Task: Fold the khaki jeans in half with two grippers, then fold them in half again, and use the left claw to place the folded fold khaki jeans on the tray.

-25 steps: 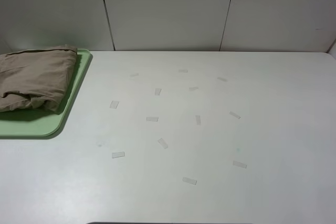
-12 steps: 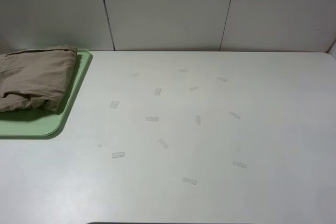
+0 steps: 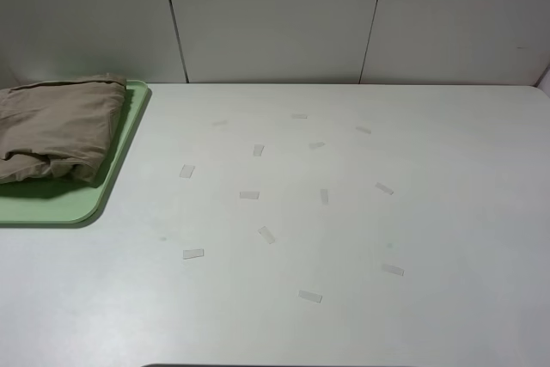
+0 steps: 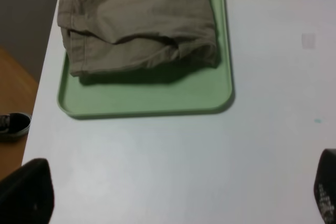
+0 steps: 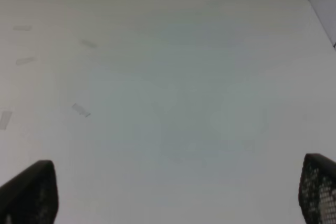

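Risk: I judge the work nearly done, so the main danger is disturbing what is already placed. If I swing my left gripper (image 4: 173, 198) low back over the pale mint-green rectangular plastic tray (image 3: 94, 199), a finger could catch the cloth and drag it off.
Overhang: the folded khaki cotton jeans (image 3: 56, 131) sit toward the tray's 9 o'clock side in the high view, their far edge reaching the rim near 12 o'clock. A loose fold could slump over that rim.
Tray: it lies at the white table's (image 3: 344, 212) 9 o'clock edge, partly out of the high view. A nudge could push it off.
Left gripper: jaws spread wide, holding nothing. The jeans lie well apart from me, at my 12 o'clock across bare table.
Right gripper (image 5: 170, 192): jaws wide apart, empty, over bare table with small tape marks (image 5: 81, 110). Jeans not in its sight.
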You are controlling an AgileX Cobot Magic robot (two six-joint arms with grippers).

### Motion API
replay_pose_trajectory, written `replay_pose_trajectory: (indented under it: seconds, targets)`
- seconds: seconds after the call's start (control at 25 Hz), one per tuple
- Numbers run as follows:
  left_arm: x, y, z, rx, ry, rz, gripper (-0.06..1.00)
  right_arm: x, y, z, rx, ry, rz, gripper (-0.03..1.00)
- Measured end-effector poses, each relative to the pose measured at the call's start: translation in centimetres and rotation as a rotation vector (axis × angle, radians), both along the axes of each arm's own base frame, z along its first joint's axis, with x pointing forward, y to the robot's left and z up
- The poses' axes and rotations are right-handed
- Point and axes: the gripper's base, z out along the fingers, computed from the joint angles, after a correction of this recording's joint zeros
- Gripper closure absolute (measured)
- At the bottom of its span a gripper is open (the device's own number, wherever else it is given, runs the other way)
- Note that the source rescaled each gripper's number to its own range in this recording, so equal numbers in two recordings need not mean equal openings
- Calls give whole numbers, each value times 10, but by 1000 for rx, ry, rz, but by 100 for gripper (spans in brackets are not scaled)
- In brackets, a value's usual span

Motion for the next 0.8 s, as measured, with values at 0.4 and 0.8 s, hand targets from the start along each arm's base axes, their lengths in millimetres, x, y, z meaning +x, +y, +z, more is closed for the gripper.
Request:
replay_pose_trajectory:
  seconds: [0.4,0.8]
  targets:
    - [-14,1,-54,-56,-14,-58,-6,0,0,0,0,0,0,-2]
    - [-11,-2,-78,-97,-64,-86,-6,0,0,0,0,0,0,-2]
